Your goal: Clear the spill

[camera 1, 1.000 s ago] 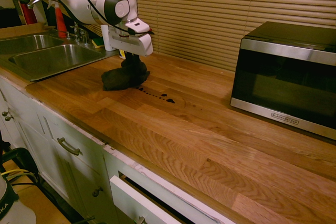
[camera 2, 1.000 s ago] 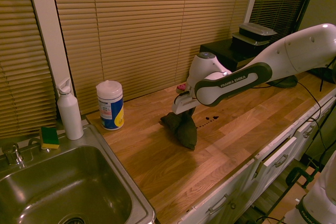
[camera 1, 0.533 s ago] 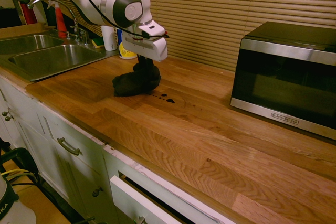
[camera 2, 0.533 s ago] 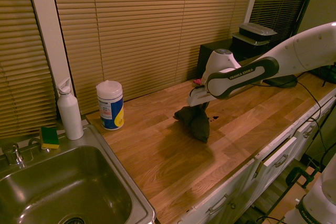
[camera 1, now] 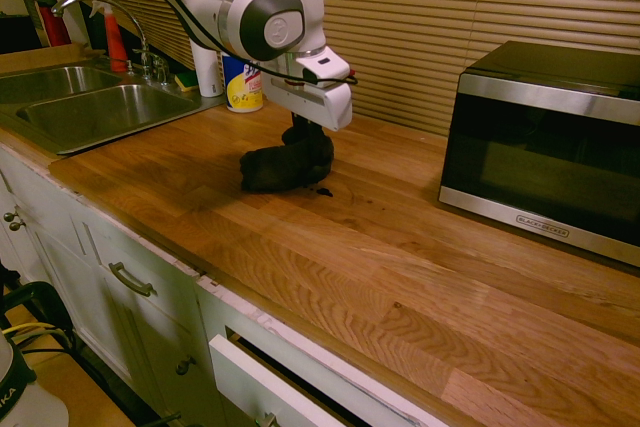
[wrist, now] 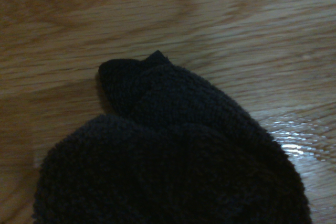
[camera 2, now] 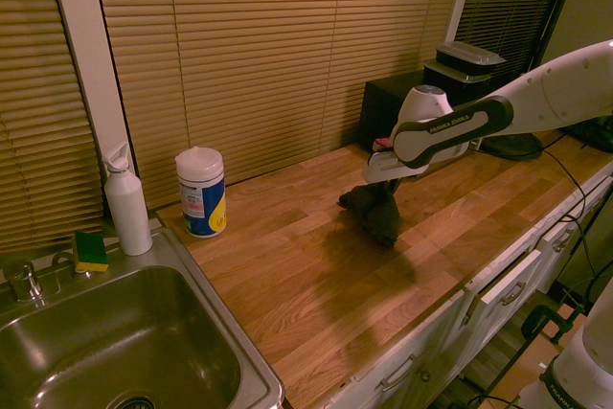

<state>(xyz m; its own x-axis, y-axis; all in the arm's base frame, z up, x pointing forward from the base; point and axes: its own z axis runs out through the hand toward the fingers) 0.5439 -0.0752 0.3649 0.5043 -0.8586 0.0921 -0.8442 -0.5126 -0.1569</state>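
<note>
One dark rag hangs bunched from the gripper, jaws clamped on it, its lower folds pressed on the wooden tabletop. Only a speck of the spill shows at the rag's edge.

A dark rag pressed on the wooden counter

The rag is held from above by the gripper, near the counter's back edge. A tiny dark speck of the spill is seen just beside the rag. A microwave is set at the far right end.
</note>
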